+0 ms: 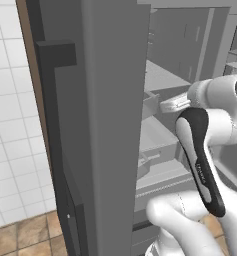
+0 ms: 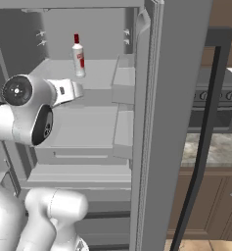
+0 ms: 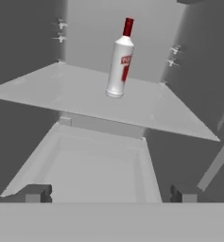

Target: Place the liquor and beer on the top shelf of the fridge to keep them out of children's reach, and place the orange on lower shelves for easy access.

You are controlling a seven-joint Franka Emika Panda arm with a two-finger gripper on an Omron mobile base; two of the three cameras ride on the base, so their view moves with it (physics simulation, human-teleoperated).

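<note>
Top shelf (image 3: 75,97): liquor (image 3: 119,61) upright, beyond open tool (image 3: 108,194).

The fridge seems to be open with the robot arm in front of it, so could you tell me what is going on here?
The fridge stands open with the white arm reaching in. The liquor, a white bottle with a red cap, stands upright on the top shelf, free of the robot. The gripper is open and empty, its fingertips apart and short of the bottle, over the compartment below the shelf.
</note>
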